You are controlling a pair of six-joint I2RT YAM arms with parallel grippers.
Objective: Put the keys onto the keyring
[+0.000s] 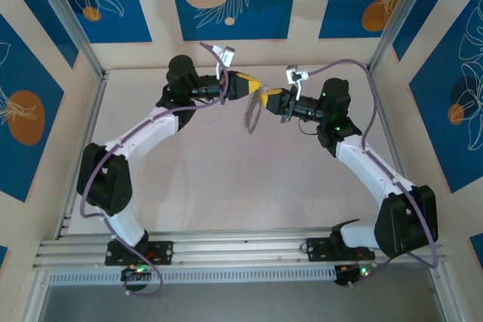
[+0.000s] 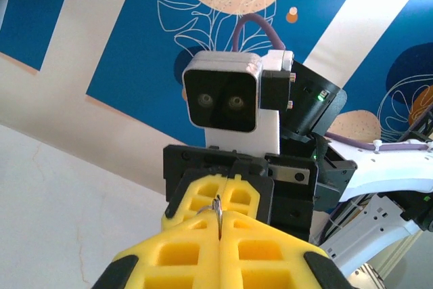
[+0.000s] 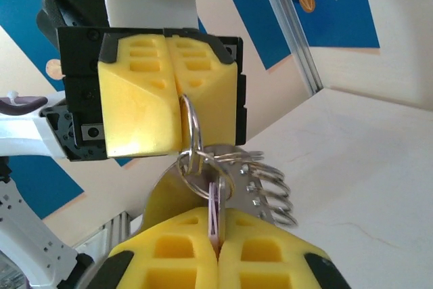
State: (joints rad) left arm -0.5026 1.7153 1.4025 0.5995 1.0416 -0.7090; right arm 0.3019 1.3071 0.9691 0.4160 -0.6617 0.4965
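Both grippers meet tip to tip above the middle of the table. My left gripper (image 1: 253, 87) (image 2: 220, 225) is shut on a thin split ring (image 2: 217, 208) (image 3: 191, 123) of the keyring (image 1: 253, 115). The keyring hangs below as a silvery loop with a comb-like row of small rings (image 3: 270, 194). My right gripper (image 1: 272, 100) (image 3: 218, 238) is shut on the pale lilac head of a tiny key (image 3: 216, 211). The key's top sits among the rings at the tips of the right fingers. Whether the key is threaded onto a ring cannot be told.
The pale tabletop (image 1: 226, 179) lies well below both grippers. Aluminium posts (image 1: 75, 35) (image 1: 396, 20) and blue patterned walls enclose it. An aluminium rail (image 1: 241, 250) carries the arm bases at the near edge. Purple cables (image 1: 355, 65) loop off each arm.
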